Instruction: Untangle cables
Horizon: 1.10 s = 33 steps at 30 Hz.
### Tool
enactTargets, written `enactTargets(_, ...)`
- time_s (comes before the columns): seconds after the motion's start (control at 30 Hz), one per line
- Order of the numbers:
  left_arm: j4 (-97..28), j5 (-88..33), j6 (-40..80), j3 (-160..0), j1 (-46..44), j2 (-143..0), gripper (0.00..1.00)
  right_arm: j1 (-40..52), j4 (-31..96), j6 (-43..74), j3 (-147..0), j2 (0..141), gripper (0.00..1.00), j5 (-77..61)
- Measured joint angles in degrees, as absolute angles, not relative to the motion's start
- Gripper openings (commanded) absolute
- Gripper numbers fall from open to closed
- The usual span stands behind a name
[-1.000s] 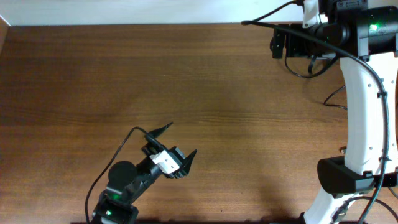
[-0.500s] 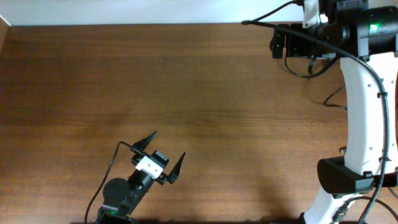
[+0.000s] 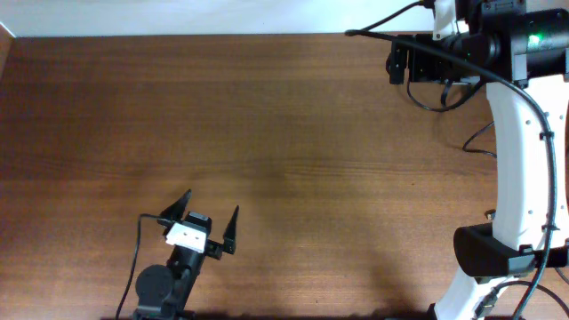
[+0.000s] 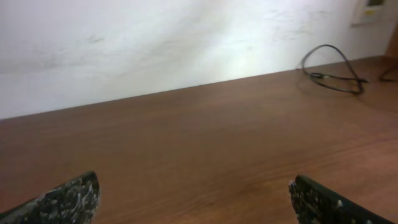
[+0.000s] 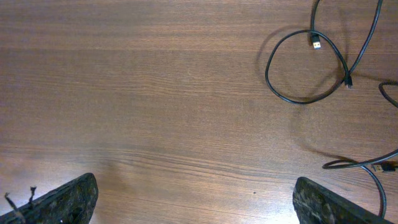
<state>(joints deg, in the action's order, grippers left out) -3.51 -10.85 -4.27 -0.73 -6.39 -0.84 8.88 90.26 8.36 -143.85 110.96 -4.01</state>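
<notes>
Hovering near left in the overhead, the left end effector (image 3: 212, 204) gapes wide and empty. Its wrist view puts the cables (image 4: 328, 46) far right on the desk (image 4: 186, 137); the right wrist view shows loose loops beyond the right end effector (image 5: 194, 180), also wide, empty. Seemingly the left arm is drawing back from the cables; next, settle at near left, open and empty.

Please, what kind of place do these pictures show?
Probably a robot lab or test bench: a left arm and a right arm at a wooden table by a white wall, with thin black cables lying loose.
</notes>
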Motion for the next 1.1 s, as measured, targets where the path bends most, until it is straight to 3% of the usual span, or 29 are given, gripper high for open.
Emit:
enactTargets(0.47, -4.5, -1.4, 0.1, -0.7, -4.4, -0.8, 0.99, 8.9, 90.3, 8.4, -143.9, 111.0, 0.99, -4.0)
enactTargets(1.1, -4.5, -1.0, 0.1, -0.7, -3.2, -0.8, 0.99, 8.9, 90.3, 8.4, -143.9, 111.0, 0.99, -4.0)
